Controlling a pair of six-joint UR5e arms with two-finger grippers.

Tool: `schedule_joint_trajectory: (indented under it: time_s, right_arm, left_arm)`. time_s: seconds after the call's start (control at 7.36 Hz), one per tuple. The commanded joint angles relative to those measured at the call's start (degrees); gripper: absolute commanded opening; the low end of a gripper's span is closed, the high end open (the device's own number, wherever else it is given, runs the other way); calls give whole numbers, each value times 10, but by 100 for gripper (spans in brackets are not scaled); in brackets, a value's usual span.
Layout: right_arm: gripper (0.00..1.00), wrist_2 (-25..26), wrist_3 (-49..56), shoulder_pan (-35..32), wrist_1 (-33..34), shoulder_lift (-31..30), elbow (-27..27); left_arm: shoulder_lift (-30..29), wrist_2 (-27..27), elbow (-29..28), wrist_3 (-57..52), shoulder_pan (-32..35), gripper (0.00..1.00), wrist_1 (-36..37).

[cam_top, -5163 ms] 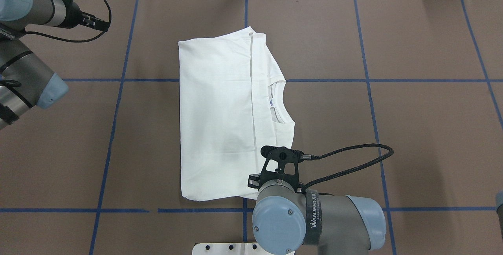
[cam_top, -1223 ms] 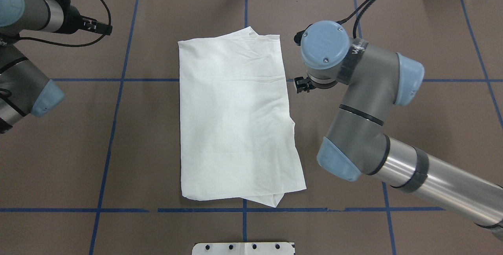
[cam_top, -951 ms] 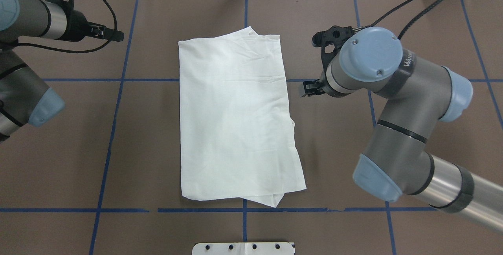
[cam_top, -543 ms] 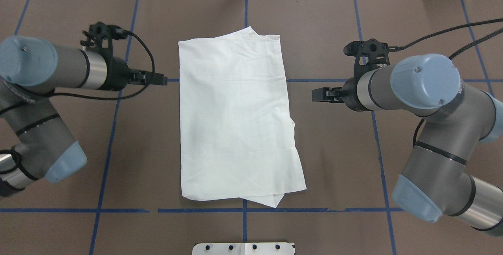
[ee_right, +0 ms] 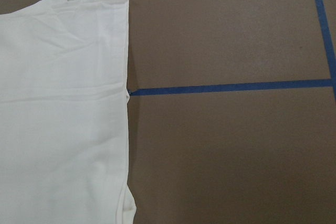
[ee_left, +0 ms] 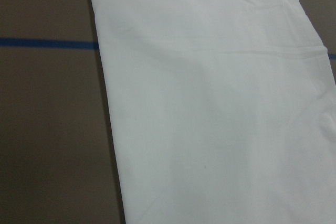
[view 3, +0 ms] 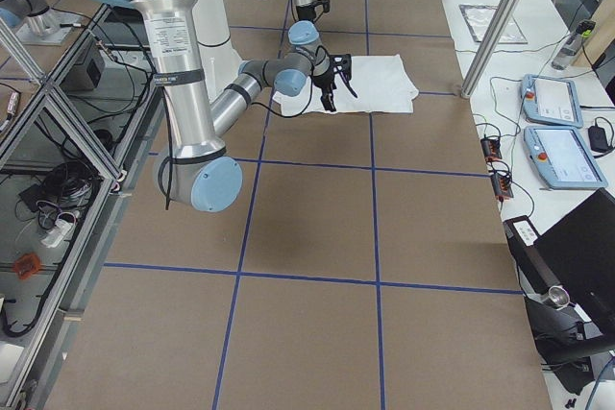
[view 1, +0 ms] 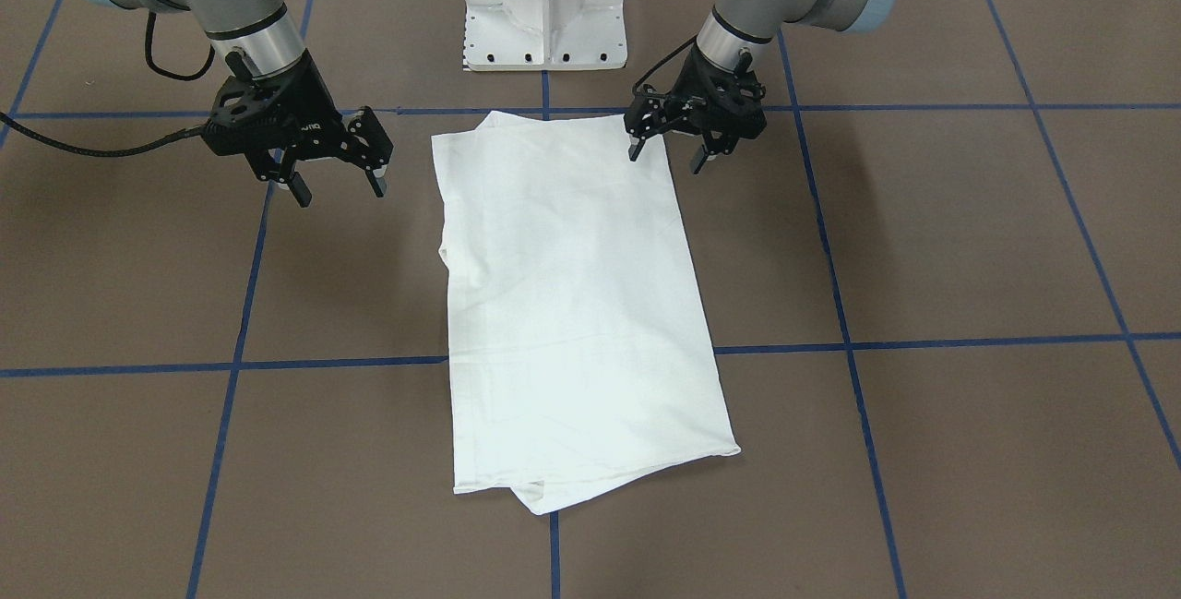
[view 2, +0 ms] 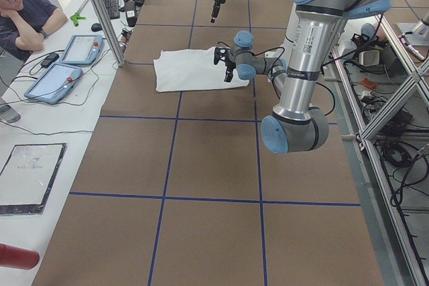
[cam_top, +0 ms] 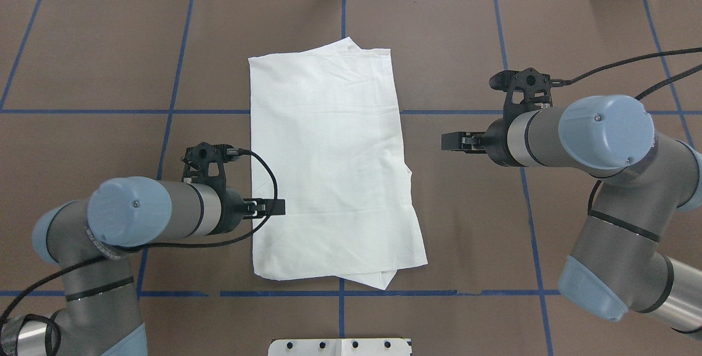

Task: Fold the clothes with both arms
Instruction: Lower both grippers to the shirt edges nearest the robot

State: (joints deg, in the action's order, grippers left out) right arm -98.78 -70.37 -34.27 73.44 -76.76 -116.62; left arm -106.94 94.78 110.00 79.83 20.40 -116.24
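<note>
White cotton, the shirt (cam_top: 329, 169) lies flat in the middle of the brown table (cam_top: 576, 43), folded into a long rectangle with a plain face up (a corner of a lower layer pokes out at each short end). Blue tape lines (cam_top: 109, 111) cross the table in a grid.

The left tool (view 1: 666, 159) is spread wide and points down at the shirt's long edge near the end closest to the white pedestal base (view 1: 546, 4). One finger is over the cloth and the other over bare table just beside it; whether the finger touches the cloth is hard to say.

The right tool (view 1: 339, 191) is also spread wide and holds nothing. It hangs over bare table near the opposite long edge, clear of the cloth.
</note>
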Motion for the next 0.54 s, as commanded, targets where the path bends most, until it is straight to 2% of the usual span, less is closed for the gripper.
schedule_joint_trajectory:
  time_s: [0.0, 0.14, 0.27, 0.41]
  right_arm:
    - [100, 1, 1, 2, -1, 0, 1]
    - [100, 1, 1, 3, -1, 2, 1]
    - [100, 1, 1, 3, -1, 3, 1]
    - [100, 1, 1, 3, -1, 6, 1]
  left_arm:
    - [-1, -29, 2, 54, -57, 100, 55]
    - [0, -30, 1, 55, -59, 100, 58]
    - [2, -31, -1, 54, -69, 94, 59]
    - [2, -33, -2, 54, -74, 80, 65]
